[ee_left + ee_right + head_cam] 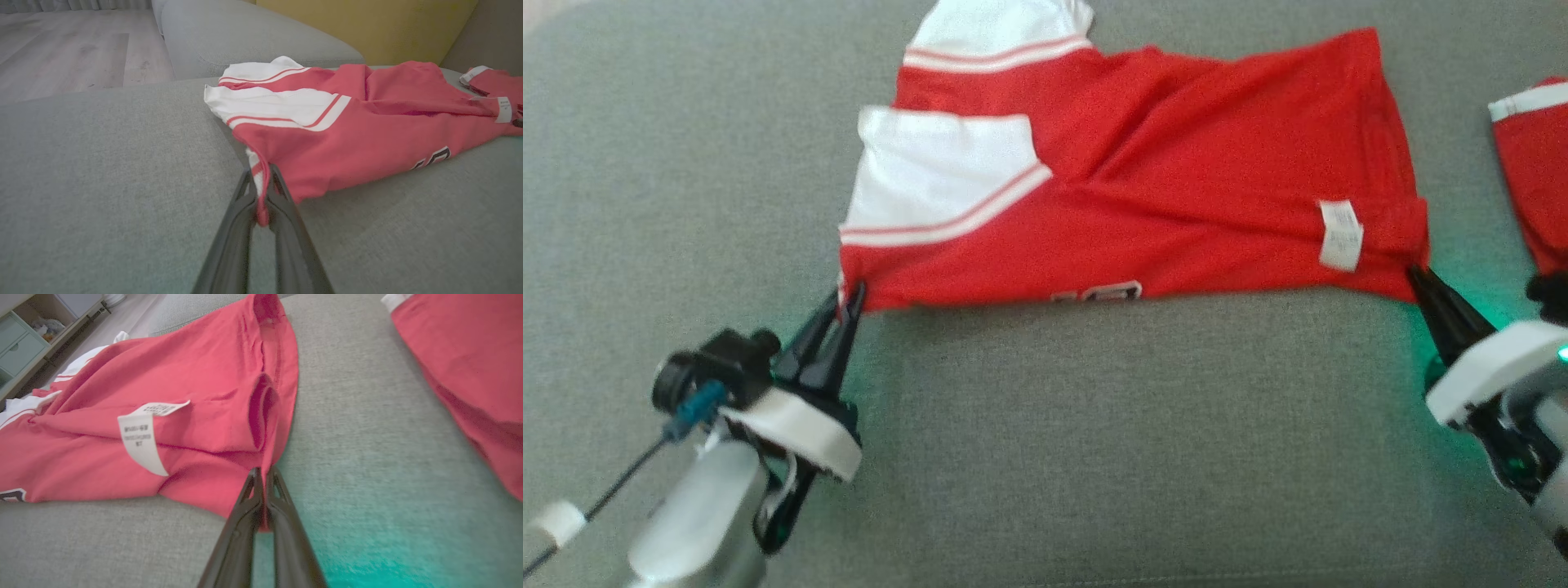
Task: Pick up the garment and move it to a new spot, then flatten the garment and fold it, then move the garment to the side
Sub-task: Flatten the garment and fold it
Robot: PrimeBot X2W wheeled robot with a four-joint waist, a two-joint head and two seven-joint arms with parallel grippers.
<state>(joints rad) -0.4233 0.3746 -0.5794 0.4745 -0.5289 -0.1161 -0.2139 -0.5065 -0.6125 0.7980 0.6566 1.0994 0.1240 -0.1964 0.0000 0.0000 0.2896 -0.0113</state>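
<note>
From my seat I see a garment (1176, 180), spread on the grey couch cushion (1094, 441) with its long axis running across the head view. The sleeve end points to the robot's left and the hem end to its right. Two white sleeves show at the left end, one nearer me (939, 167) and one at the far edge (1005, 24), each with white-and-red stripe trim. One white label (1340, 235) sits near the hem on the right, and part of a printed number (1097, 292) peeks out along the near edge. The cloth is wrinkled, not flat.

The left fingers (845, 327) are pressed together on the near left corner of the garment; in the left wrist view a strip of red cloth (261, 204) is pinched between them (286, 212). The right fingers (1441, 306) are clamped on the near right hem corner, and in the right wrist view I see them (245, 514) closed tight on the red edge, with the label (141, 443) just to their left.

One other red piece with a white band (1535, 180) lies on the cushion to the right, apart from the garment
</note>
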